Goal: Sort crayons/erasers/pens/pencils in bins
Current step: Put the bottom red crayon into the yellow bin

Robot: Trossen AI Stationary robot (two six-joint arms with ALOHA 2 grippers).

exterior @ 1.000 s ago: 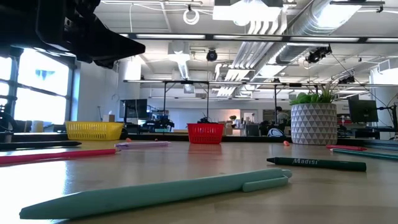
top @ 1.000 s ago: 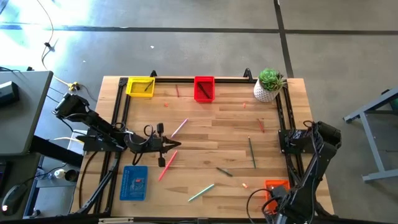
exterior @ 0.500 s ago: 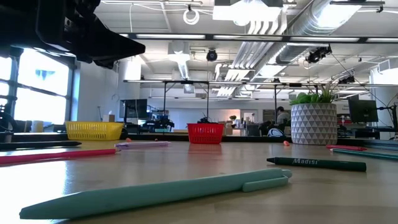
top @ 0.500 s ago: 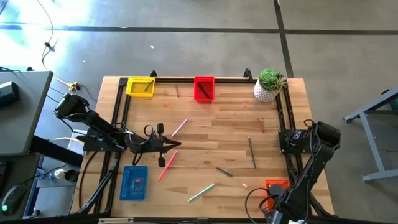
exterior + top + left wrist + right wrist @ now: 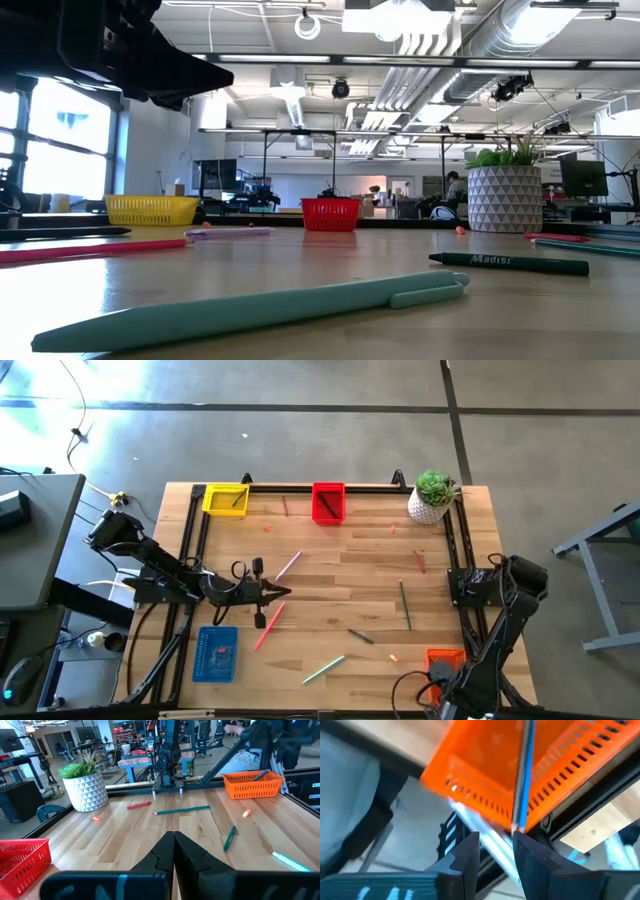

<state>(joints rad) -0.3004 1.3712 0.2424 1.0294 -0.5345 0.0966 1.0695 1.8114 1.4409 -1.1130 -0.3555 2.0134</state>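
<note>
A: Right gripper (image 5: 495,851)?
B: Hovering over the orange bin (image 5: 485,765) at the tabletop's near right corner, fingers apart, blue pen (image 5: 524,775) dropping in.
A: Left gripper (image 5: 174,851)?
B: Sitting closed, mid-left.

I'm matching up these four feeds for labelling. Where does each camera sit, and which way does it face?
High: overhead, straight down; both arms, table.
Low: table height, level across; teal pen near, an arm overhead.
Left wrist: past shut left gripper toward orange bin.
Right wrist: right gripper, fingers apart, at the orange bin's edge.
Shared: plant pot.
</note>
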